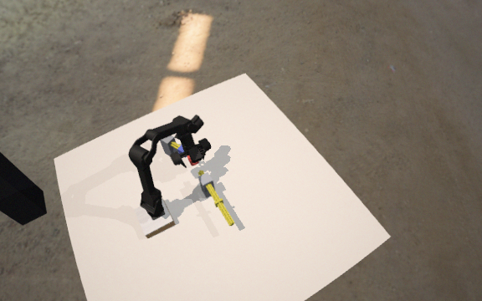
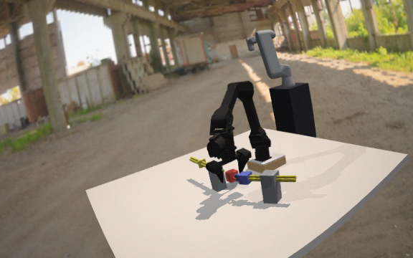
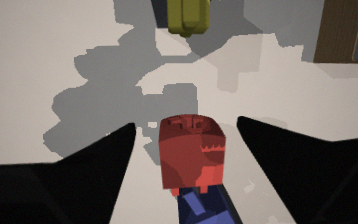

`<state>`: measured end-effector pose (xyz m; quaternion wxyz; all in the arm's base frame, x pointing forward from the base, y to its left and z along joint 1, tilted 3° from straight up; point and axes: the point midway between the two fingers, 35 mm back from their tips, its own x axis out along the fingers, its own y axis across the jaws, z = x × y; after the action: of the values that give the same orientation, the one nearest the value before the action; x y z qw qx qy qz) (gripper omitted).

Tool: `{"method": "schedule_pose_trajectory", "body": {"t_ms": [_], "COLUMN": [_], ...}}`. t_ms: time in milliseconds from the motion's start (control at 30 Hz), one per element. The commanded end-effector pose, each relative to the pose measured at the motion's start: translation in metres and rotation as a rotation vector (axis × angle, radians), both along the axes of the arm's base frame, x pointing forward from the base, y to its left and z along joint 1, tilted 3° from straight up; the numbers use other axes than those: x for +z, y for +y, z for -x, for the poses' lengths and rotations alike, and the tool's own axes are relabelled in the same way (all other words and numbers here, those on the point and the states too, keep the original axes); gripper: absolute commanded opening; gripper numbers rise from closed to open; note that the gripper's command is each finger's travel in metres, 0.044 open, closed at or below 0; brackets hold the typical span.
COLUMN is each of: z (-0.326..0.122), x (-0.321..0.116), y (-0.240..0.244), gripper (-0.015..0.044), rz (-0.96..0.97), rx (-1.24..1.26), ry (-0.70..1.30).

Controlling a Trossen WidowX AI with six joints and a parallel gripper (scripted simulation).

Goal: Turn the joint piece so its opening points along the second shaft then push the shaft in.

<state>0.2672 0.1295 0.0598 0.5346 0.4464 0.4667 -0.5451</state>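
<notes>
The red joint piece (image 1: 192,160) (image 2: 231,175) (image 3: 192,160) hangs on the blue piece (image 1: 181,149) (image 2: 244,178) (image 3: 215,218), which ends the first yellow shaft (image 2: 287,178) in its grey block (image 2: 271,188). My gripper (image 1: 192,162) (image 2: 231,177) (image 3: 187,124) is open, its fingers on either side of the red piece with a gap at each side. In the wrist view the red piece's opening faces roughly toward the second yellow shaft (image 1: 225,212) (image 2: 196,161) (image 3: 188,15). A gap separates them. This shaft lies through the second grey block (image 1: 206,186) (image 2: 219,183). The hinges are mostly hidden.
The arm's base plate (image 1: 158,229) (image 2: 268,165) stands beside the shafts on the white table (image 1: 291,201) (image 2: 156,215). The second shaft has a cross-shaped collar on its outer part. A grey arm on a black pedestal (image 2: 292,111) stands beyond the table.
</notes>
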Motion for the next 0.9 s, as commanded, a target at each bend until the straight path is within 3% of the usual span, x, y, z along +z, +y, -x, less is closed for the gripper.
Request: {"method": "schedule_pose_trajectory", "body": {"t_ms": [0, 200, 867], "z": [-0.001, -0.002, -0.010], "x": [0.005, 0.007, 0.067], "y": [0.000, 0.001, 0.002], "gripper": [0.0440, 0.0440, 0.0440], "rz": [0.054, 0.050, -0.057], "rx": [-0.001, 0.021, 0.688], "ry": [-0.009, -0.004, 0.097]}}
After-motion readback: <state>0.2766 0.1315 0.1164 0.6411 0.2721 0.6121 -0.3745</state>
